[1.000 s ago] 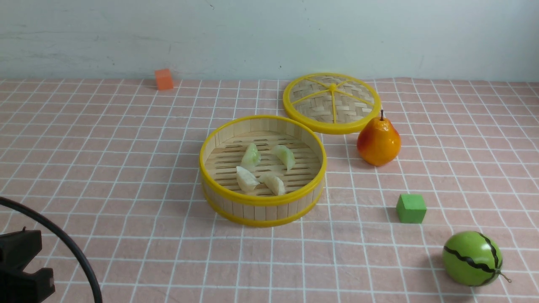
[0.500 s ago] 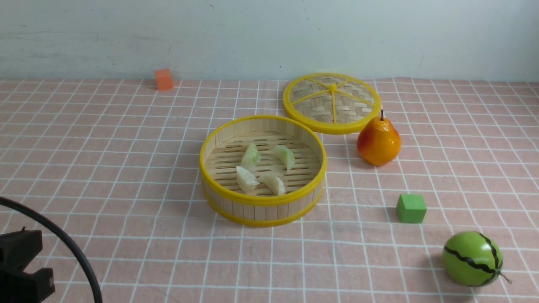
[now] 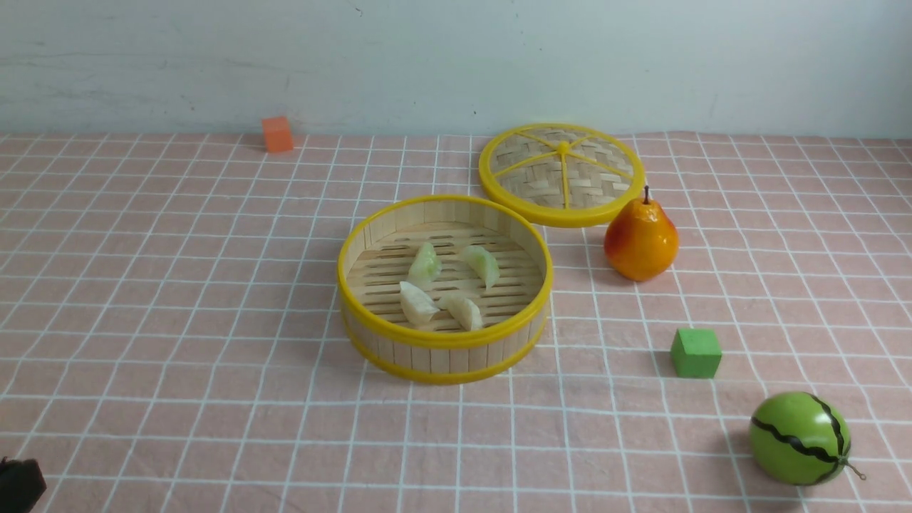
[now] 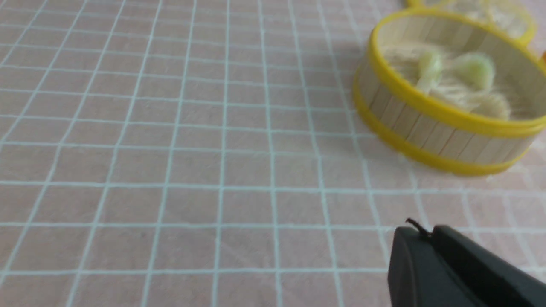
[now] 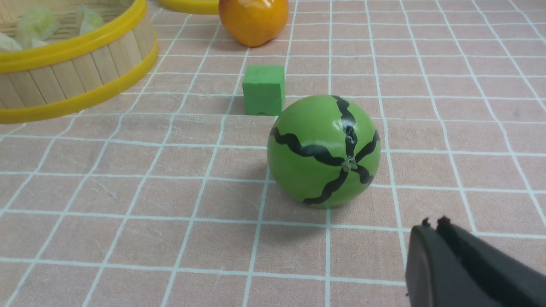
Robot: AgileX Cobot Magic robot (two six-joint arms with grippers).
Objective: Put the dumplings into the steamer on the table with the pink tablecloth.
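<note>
— Inside the round bamboo steamer with yellow rims [image 3: 443, 288] we see four little whitish-green pleated dumplings [image 3: 442, 285] lying on its slatted floor. It sits on the pink cloth with white squares [image 3: 178, 285].

— What do we see around the steamer?

— Behind it, to the right, lies the flat woven lid with a yellow rim [image 3: 561, 173]. Just beside the lid stands the orange pear [image 3: 640, 239]. To the right of the steamer, nearer to us, is the small green block [image 3: 695, 352], and nearer still the round green melon with black wavy stripes [image 3: 799, 437]. Far behind the steamer, to the left, is the small orange block [image 3: 277, 134].

— And our grippers?

— Our left gripper [image 4: 431, 238] shows dark fingers pressed together, with nothing in them. It is well apart from the steamer. Our right gripper [image 5: 435, 228] looks pressed together too, holding nothing, near the melon.
</note>
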